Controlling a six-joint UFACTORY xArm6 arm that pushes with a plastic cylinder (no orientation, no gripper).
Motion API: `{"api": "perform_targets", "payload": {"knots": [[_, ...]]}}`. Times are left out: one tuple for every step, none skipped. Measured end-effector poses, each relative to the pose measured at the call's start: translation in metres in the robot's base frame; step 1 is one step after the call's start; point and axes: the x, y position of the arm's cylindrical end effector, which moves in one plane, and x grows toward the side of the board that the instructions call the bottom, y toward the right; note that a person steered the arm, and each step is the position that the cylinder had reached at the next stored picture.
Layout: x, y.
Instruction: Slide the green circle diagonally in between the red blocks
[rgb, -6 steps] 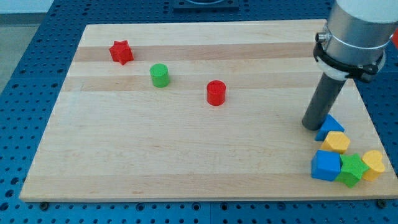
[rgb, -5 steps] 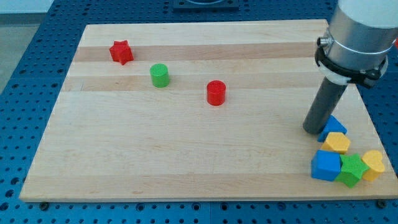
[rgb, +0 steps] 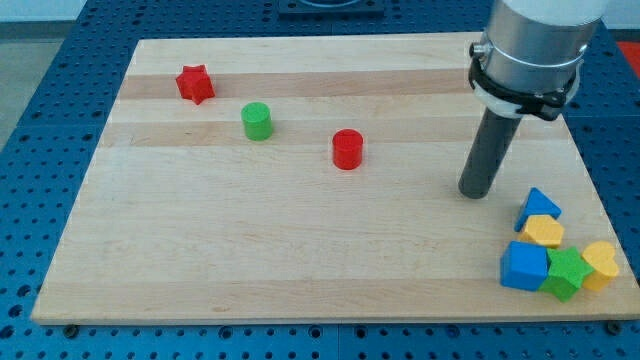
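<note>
The green circle (rgb: 257, 121) stands on the wooden board (rgb: 300, 260) at the upper left, on the line between the two red blocks. The red star (rgb: 195, 84) lies up and to its left. The red cylinder (rgb: 347, 149) lies down and to its right. My tip (rgb: 475, 192) rests on the board far to the right of all three, about a third of the board's width right of the red cylinder, touching no block.
A cluster sits at the board's lower right corner: a blue triangle (rgb: 536, 205), a yellow block (rgb: 543, 232), a blue cube (rgb: 525, 266), a green star (rgb: 567, 272) and a yellow heart (rgb: 600, 263). My tip is just left of the triangle.
My tip has moved left and slightly up, away from the blue triangle that it stood against. The triangle has shifted slightly right, and the yellow block very slightly with it.
</note>
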Motion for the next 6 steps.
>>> {"api": "perform_targets", "payload": {"knots": [[0.0,0.0],[0.003,-0.009],[0.034,-0.073],[0.072,-0.153],[0.072,-0.24],[0.027,-0.276]]}}
